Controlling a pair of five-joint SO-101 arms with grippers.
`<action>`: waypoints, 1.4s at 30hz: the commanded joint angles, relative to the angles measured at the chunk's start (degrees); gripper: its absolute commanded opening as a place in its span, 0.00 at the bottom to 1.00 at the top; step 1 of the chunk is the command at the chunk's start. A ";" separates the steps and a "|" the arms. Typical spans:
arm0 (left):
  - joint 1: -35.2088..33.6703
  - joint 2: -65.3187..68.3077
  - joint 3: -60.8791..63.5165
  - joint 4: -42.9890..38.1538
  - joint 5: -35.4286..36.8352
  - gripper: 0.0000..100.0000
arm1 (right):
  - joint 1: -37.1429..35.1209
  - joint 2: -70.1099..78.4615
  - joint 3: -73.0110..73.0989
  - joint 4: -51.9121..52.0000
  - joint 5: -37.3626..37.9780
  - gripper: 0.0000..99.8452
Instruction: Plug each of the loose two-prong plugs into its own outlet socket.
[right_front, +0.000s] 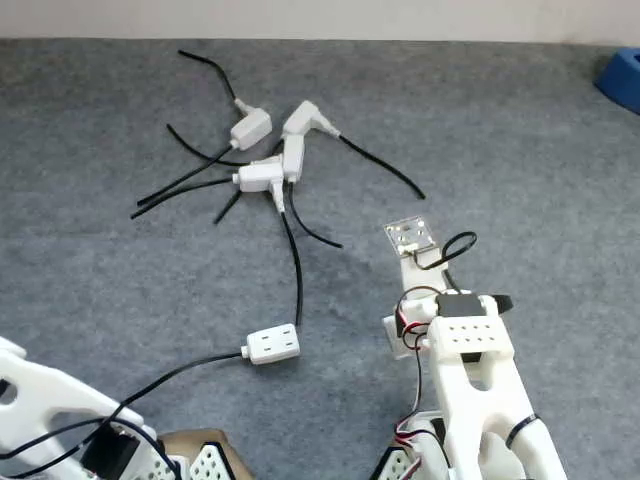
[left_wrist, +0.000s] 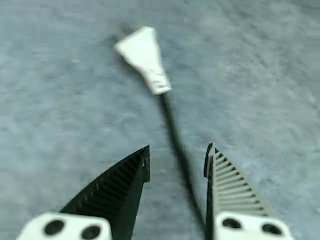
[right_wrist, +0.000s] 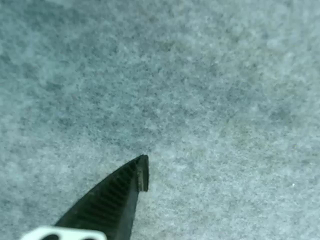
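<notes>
A white outlet socket (right_front: 272, 343) lies on the grey carpet in the near middle, its black cord (right_front: 170, 378) running toward the arm at the lower left. In the left wrist view a white two-prong plug lies ahead. Its cord (left_wrist: 175, 140) passes between the fingers of my open left gripper (left_wrist: 177, 160), which is not closed on it. Farther back lies a tangle of white plugs and sockets: one (right_front: 250, 128), another (right_front: 310, 118), and a joined pair (right_front: 270, 172). My right arm (right_front: 470, 350) stands right of the near socket. One finger (right_wrist: 135, 175) of its gripper hangs over bare carpet.
Black cords (right_front: 180, 180) fan out leftward from the tangle, and one (right_front: 385, 170) trails right. A blue object (right_front: 620, 75) sits at the far right corner. Open carpet lies between the tangle and the near socket.
</notes>
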 joint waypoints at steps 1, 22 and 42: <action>2.42 0.22 -2.07 0.26 -0.09 0.19 | -0.48 -0.84 -0.22 0.04 0.62 0.61; -3.21 2.33 -1.98 0.18 -0.18 0.19 | -0.48 -0.84 -0.22 0.04 0.62 0.61; -4.70 15.08 -1.98 -2.46 -2.73 0.00 | -0.57 -0.84 -0.22 0.04 0.62 0.61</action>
